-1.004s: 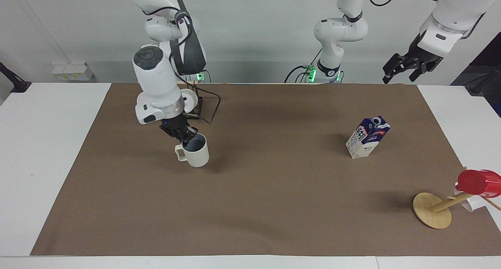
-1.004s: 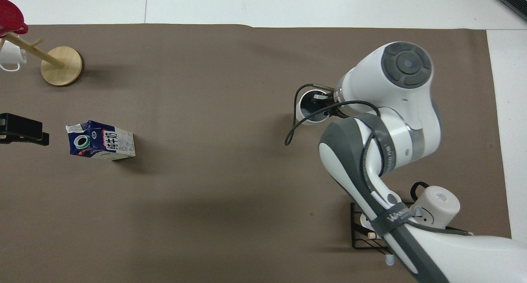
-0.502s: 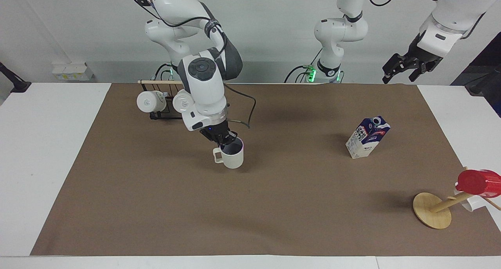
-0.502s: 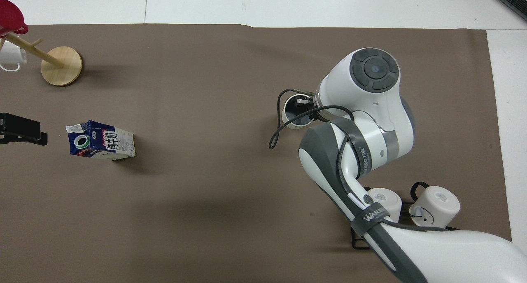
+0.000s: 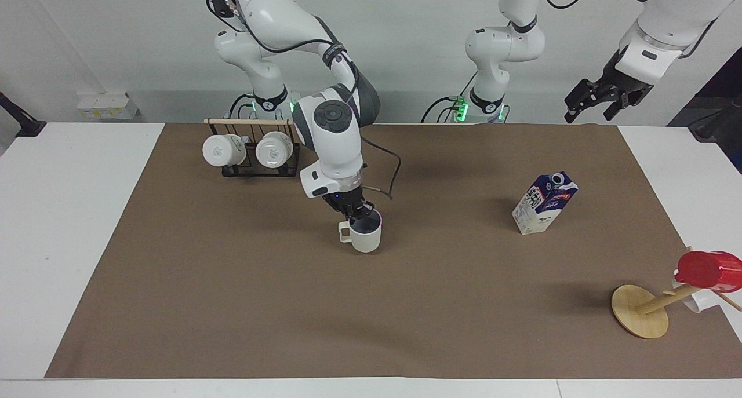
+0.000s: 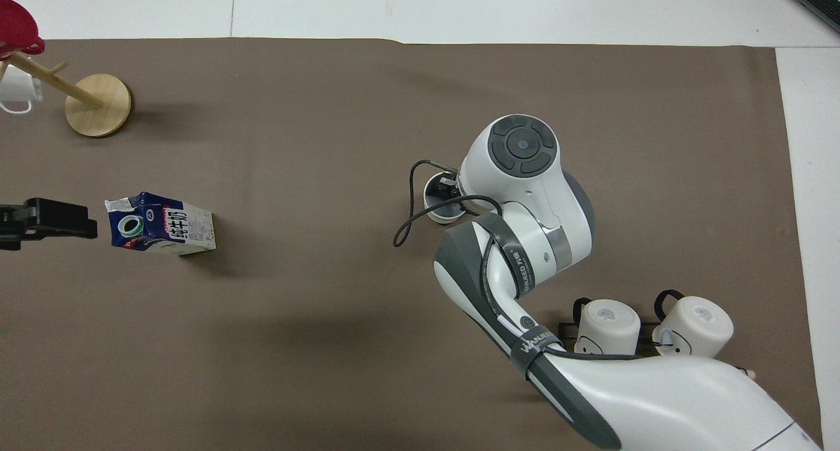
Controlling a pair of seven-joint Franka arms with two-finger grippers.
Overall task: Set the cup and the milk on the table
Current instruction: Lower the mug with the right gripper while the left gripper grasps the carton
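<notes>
The beige cup (image 5: 363, 239) hangs upright from my right gripper (image 5: 357, 211), which is shut on its rim, one finger inside. It is low over the middle of the table's brown sheet (image 5: 406, 311); I cannot tell if its base touches. From overhead the right arm hides part of the cup (image 6: 438, 205). The milk (image 5: 545, 204) stands on the sheet toward the left arm's end, alone, its white cap showing in the overhead view too (image 6: 161, 222). My left gripper (image 5: 591, 111) waits open, high in the air beside the milk.
A black wire rack (image 5: 252, 167) with two white mugs (image 6: 650, 323) stands near the right arm's base. A round wooden stand (image 5: 639, 311) carrying a red cup (image 5: 708, 269) and a white mug (image 5: 693, 300) stands at the table corner farthest from the robots, at the left arm's end.
The right arm has carried the cup away from the rack toward the middle of the sheet, uncovering both rack mugs. The left gripper has shifted slightly; the milk has not moved.
</notes>
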